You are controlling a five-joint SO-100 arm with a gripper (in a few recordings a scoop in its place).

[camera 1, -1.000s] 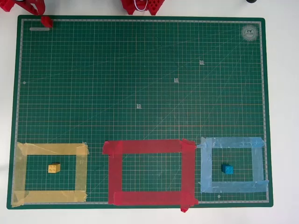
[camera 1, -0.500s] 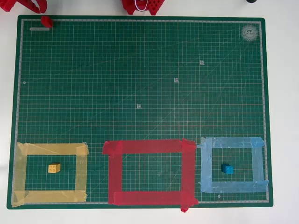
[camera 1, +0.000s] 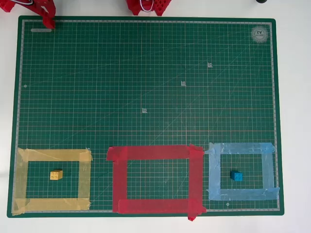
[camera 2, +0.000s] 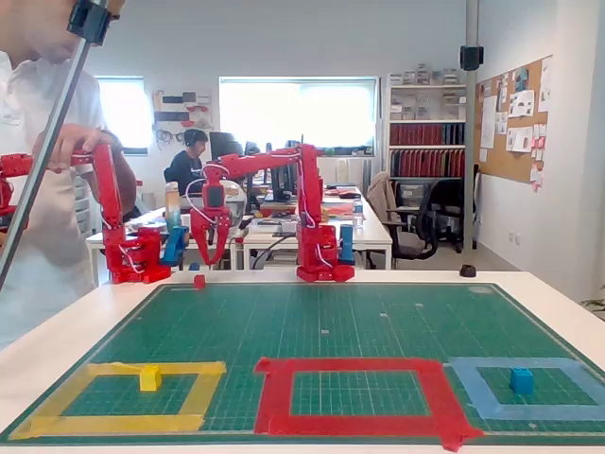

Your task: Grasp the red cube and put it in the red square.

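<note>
My gripper hangs with jaws shut, nothing held. In the fixed view the red cube sits on the green mat just below my fingertips, a bit left. The red square is well apart from me, nearer the camera and right, nothing inside it.

cube at mat's far left corner below claw, taped square at near edge between two others
</note>
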